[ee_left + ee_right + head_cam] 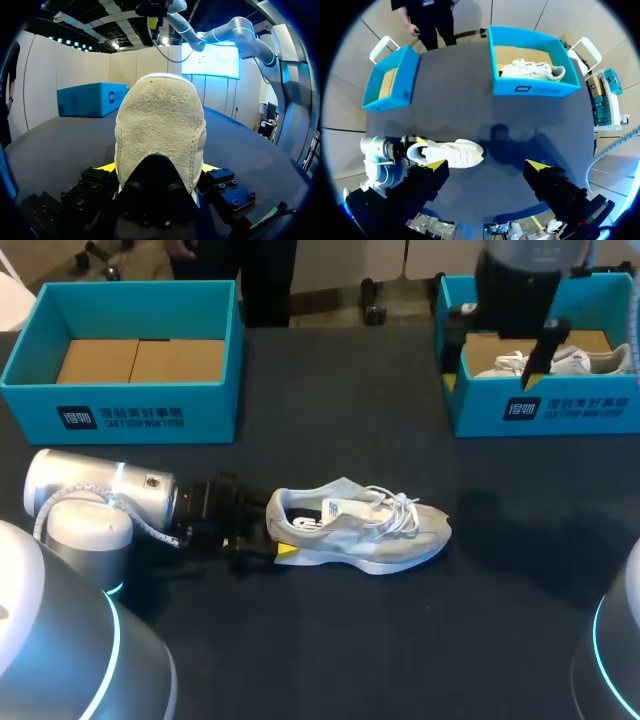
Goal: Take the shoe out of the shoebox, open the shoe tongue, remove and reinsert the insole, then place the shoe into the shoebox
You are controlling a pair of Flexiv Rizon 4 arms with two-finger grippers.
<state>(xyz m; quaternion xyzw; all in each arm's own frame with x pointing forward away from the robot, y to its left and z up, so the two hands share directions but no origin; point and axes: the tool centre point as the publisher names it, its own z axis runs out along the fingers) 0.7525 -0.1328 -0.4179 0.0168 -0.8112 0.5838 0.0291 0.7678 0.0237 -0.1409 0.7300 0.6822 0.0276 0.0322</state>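
Note:
A pale grey and white laced shoe (360, 530) stands upright on the dark table, toe pointing right. My left gripper (278, 533) lies low at its heel, one yellow-tipped finger on each side. In the left wrist view the suede heel (160, 125) fills the gap and both fingers (107, 167) press against it. An empty teal shoebox (140, 415) stands at the back left. My right gripper (487, 165) hangs open high above the table, with the shoe (452, 152) far below it and off to the left.
A second teal shoebox (560, 410) at the back right holds another white shoe (575, 362). My right arm (520, 290) hangs over the bare table in front of that box. Bare dark tabletop (400, 640) stretches in front of the shoe and between the boxes.

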